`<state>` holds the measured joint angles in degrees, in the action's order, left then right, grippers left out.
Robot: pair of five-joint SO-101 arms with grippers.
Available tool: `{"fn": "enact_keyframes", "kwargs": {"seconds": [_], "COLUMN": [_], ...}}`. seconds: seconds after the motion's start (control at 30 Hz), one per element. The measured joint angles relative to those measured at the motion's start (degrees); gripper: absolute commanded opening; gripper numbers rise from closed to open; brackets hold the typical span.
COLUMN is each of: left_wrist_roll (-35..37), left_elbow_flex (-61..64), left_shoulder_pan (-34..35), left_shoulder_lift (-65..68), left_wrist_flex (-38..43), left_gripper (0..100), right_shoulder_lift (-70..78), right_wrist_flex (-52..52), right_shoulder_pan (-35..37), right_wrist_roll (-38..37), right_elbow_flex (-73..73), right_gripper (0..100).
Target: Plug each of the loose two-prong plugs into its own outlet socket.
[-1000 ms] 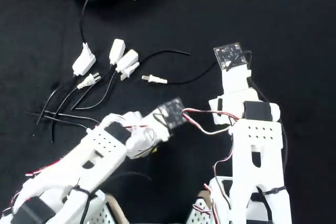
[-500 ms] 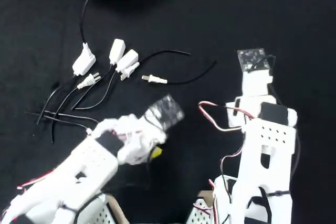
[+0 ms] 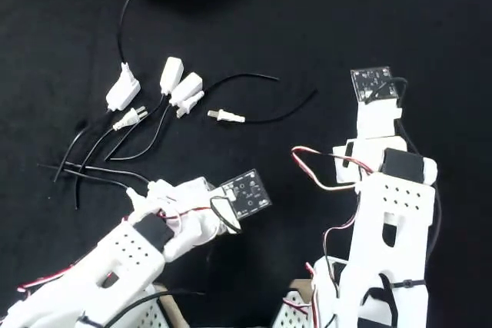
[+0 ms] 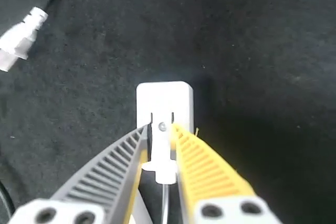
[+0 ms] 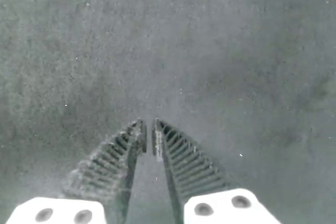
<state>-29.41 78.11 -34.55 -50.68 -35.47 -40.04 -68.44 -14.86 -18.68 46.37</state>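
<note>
Seen close from its wrist, the left claw (image 4: 160, 129) pinches a small white two-prong plug (image 4: 163, 153) against a square white outlet socket block (image 4: 164, 98) on the black cloth table (image 4: 262, 35). The prongs seem partly in, though it is hard to tell. From above, the left arm (image 3: 138, 251) covers that spot, near and left. Another white plug with a black cord (image 3: 227, 117) lies farther off. The right claw (image 5: 148, 135) is pressed together and holds nothing.

The left arm (image 3: 131, 255) and right arm (image 3: 392, 220) are white plastic with rows of small round holes, black motor blocks (image 3: 400, 165) and loose red, white and black wires (image 3: 319, 176). The left fingers (image 4: 202, 156) are ribbed, one grey, one yellow; the right fingers (image 5: 181, 156) are both dark grey. Behind each pair sits a black circuit board (image 3: 374, 82).
</note>
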Motion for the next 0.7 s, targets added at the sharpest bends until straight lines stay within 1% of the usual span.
{"fn": "enact_keyframes", "kwargs": {"seconds": [0.2,0.4,0.53,0.67,0.7], "left_wrist_roll": [0.18,0.7,0.7,-1.05,-1.32], "left_elbow_flex": [-4.04,-11.16,-14.77,-16.35,-16.88], "left_shoulder_pan": [-1.14,-2.2,-2.29,0.09,0.18], "left_shoulder_lift": [9.67,21.27,25.14,26.46,26.46], "left_wrist_flex": [2.81,2.02,0.35,0.18,-1.14], "left_gripper": [8,8,8,8,8], "right_shoulder_lift": [0.0,0.0,0.0,0.0,0.0], "right_wrist_flex": [0.0,0.0,0.0,0.0,0.0], "right_shoulder_pan": [0.0,0.0,0.0,0.0,0.0], "right_wrist_roll": [0.0,0.0,-0.18,-0.35,-0.35], "right_elbow_flex": [0.0,0.0,0.0,0.0,0.0], "right_gripper": [2.8,2.8,2.8,2.8,2.8]}}
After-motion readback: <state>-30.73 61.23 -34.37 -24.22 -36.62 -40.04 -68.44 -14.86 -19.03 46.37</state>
